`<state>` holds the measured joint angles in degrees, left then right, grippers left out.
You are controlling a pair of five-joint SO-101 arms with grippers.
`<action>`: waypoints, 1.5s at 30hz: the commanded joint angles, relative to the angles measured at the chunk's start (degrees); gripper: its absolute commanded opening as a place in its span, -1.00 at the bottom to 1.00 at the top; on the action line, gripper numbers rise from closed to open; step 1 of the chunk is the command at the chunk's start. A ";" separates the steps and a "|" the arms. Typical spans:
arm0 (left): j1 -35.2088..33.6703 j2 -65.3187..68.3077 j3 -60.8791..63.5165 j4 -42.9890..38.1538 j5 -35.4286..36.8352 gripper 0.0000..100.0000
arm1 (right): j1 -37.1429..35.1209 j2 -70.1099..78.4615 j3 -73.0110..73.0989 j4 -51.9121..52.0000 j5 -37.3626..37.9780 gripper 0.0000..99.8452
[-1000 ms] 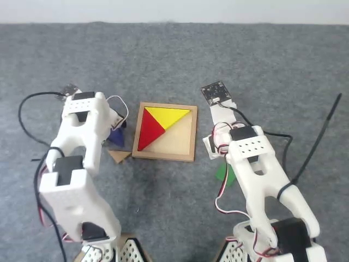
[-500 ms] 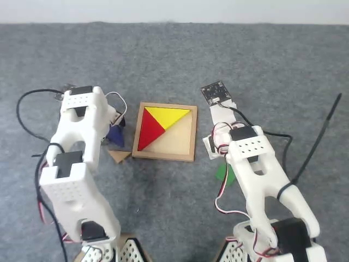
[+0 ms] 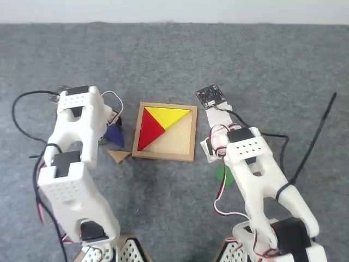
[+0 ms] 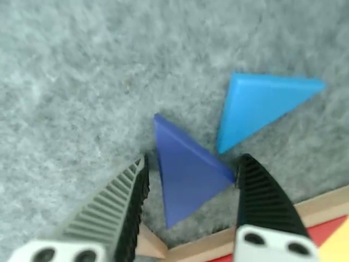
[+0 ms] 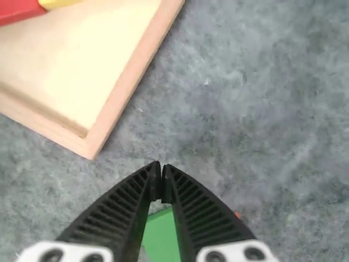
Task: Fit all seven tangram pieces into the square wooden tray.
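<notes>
The square wooden tray (image 3: 182, 144) holds a red triangle (image 3: 148, 131) and a yellow triangle (image 3: 166, 115). Left of the tray lie a dark blue triangle (image 3: 115, 135) and a tan triangle (image 3: 119, 155). My left gripper (image 4: 193, 161) is open just above the carpet, with the dark blue triangle (image 4: 185, 172) between its fingers. A light blue triangle (image 4: 262, 103) lies just beyond it. My right gripper (image 5: 161, 165) is shut with nothing in it, above the carpet near the tray's corner (image 5: 90, 147). A green piece (image 5: 161, 237) lies under it.
The green piece (image 3: 223, 173) shows beside the right arm (image 3: 245, 150), right of the tray. The left arm (image 3: 79, 117) stands over the pieces left of the tray. Grey carpet covers the table, with open room beyond the tray.
The left arm has shifted a little to the left and away over the blue pieces. The right arm's wrist has moved slightly left.
</notes>
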<state>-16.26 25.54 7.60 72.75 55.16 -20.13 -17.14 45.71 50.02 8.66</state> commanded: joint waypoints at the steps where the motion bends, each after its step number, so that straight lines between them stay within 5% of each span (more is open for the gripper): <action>1: -1.58 0.44 -3.30 0.00 1.05 -0.52 | -0.57 -2.95 -0.44 -0.84 0.70 -0.98; 45: 4.66 0.44 -2.68 1.58 -4.13 -0.55 | -0.57 -2.95 -0.35 -0.84 1.05 -0.98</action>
<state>-12.40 26.15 6.02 73.63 51.82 -20.57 -17.14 45.71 50.02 9.01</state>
